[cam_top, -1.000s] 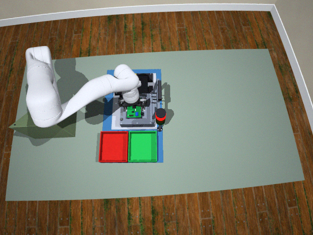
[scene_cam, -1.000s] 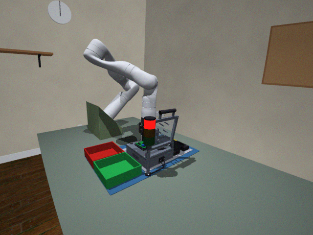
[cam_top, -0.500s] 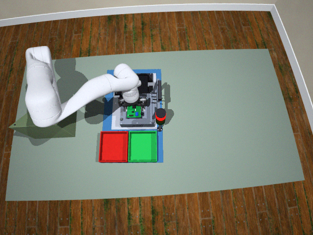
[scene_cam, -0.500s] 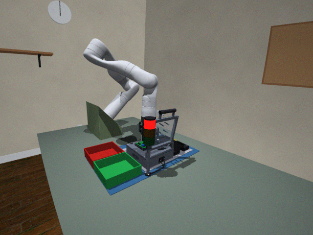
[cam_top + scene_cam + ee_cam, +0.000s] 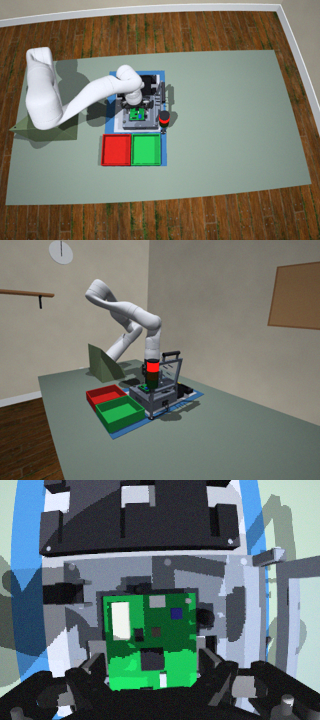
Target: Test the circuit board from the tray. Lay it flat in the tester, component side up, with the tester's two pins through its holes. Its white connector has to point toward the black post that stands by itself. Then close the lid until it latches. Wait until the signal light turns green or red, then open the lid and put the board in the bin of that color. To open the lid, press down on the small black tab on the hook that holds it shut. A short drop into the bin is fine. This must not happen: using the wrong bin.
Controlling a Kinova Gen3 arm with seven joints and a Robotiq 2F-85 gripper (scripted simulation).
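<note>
The green board [image 5: 152,640] lies flat in the gray tester [image 5: 139,125], with its little parts facing up. The wrist camera shows its white plug [image 5: 120,620] at about 9 o'clock on the board. I cannot tell from these pictures if that side faces the lone black post.

The tester's lid [image 5: 171,369] stands up and open, with its black handle [image 5: 170,353] on top. The signal light [image 5: 152,366] glows red. So it looks like the test is done and the lid is open again. The black tray [image 5: 136,496], at 12 o'clock from the tester in the wrist camera, has no board in it.

The gripper [image 5: 156,675] hangs right over the board. Its fingers are spread wide, one on each side of the board, and they pinch nothing. They look close to the board's edges, but I cannot tell if they touch.

What is left, I think, is to squeeze the board, lift it off the two pins, and carry it to the red bin [image 5: 116,149]. In the top camera, that bin sits at about 7 o'clock from the tester, right beside the green bin [image 5: 145,149]. Both bins look empty. A short drop into the red one would finish the job.
</note>
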